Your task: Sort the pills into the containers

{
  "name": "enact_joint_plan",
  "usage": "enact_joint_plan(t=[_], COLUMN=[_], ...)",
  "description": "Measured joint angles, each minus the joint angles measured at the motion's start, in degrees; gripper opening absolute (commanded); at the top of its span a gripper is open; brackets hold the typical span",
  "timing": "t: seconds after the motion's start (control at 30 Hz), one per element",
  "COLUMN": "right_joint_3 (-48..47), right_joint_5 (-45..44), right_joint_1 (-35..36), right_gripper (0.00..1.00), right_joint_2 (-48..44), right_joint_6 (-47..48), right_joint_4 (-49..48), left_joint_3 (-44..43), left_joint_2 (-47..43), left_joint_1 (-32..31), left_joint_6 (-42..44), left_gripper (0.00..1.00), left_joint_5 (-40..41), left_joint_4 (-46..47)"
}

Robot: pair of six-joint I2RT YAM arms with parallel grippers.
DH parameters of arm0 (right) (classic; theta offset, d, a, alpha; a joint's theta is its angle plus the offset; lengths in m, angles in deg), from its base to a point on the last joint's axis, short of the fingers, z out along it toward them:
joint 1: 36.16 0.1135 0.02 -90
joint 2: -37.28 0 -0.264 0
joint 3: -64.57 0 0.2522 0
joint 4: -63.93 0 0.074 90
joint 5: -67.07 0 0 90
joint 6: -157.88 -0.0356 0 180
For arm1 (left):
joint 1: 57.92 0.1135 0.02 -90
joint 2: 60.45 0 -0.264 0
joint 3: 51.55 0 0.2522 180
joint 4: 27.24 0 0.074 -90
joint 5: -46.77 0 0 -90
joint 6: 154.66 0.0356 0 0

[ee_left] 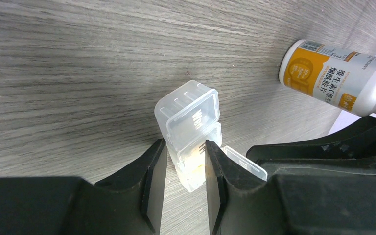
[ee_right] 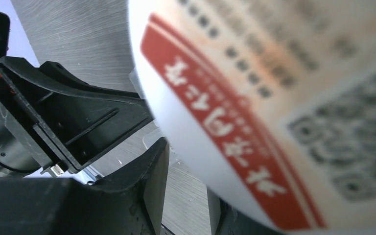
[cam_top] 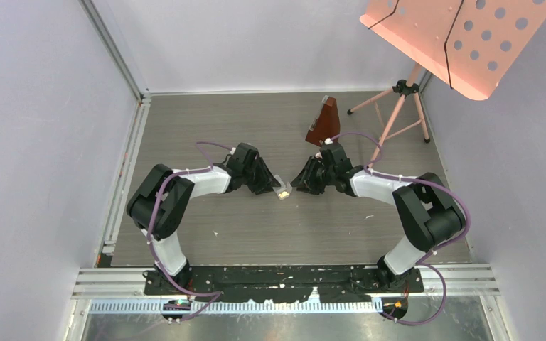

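Left gripper (ee_left: 183, 145) clamps narrowly on the clear container (ee_left: 188, 110), a lid flipped open and yellowish pills (ee_left: 194, 165) faint inside. It sits on the table (cam_top: 256, 234), near side of the metronome (cam_top: 324, 122). Right gripper (cam_top: 300, 181), closer to the metronome, is open beside the white pill bottle (ee_left: 333, 81).

Container (ee_left: 188, 137): middle of table (cam_top: 256, 238), between fingers of left gripper (ee_left: 185, 164)
Pill bottle (ee_left: 340, 81): just right of container, beside right gripper (cam_top: 300, 183)
Metronome (cam_top: 325, 122): far of right gripper
Music stand (cam_top: 400, 99): far right corner, right of metronome
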Motion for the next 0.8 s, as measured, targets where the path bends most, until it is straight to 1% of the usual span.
enact_joint_plan(t=[0.3,0.57,0.8], right_joint_3=[0.1,0.0,-2.2], right_joint_5=[2.0,2.2,-0.5], right_joint_1=[0.3,2.3,5.0], right_gripper=[0.43,0.43,0.43], right_joint_2=[-0.1,-0.1,1.0], right_joint_6=[1.5,4.5,8.3], right_joint_4=[-1.1,-0.9,3.2], left_joint_3=[-0.3,-0.3,-0.3], left_joint_2=[0.4,0.8,1.0], left_joint_1=[0.1,0.1,0.1], left_joint_6=[0.0,-0.2,-0.6], left_gripper=[0.22,0.22,0.22], left_joint_5=[-0.7,-1.5,-1.9], left_joint_4=[0.1,0.7,1.1])
